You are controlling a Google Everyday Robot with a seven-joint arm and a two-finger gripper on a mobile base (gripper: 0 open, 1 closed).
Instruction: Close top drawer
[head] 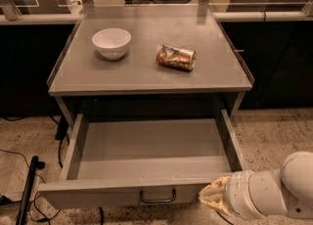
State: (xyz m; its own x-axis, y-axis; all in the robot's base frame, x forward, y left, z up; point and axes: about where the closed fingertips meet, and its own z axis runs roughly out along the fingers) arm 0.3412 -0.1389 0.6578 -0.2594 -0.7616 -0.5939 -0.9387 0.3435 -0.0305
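The top drawer (151, 146) is a wide shallow grey metal drawer. It stands pulled far out from under the grey table and its tray holds nothing. Its flat front (98, 195) faces me at the bottom, with a small dark wire handle (157, 197) at its centre. My gripper (214, 198) is at the lower right, on a white arm (274, 190). Its pale tip sits at the right end of the drawer front, just right of the handle.
A white bowl (111, 42) and a crushed can (176, 56) on its side lie on the grey table top (146, 72). A dark pole (27, 190) and cables lie on the speckled floor at the left. Dark cabinets flank the table.
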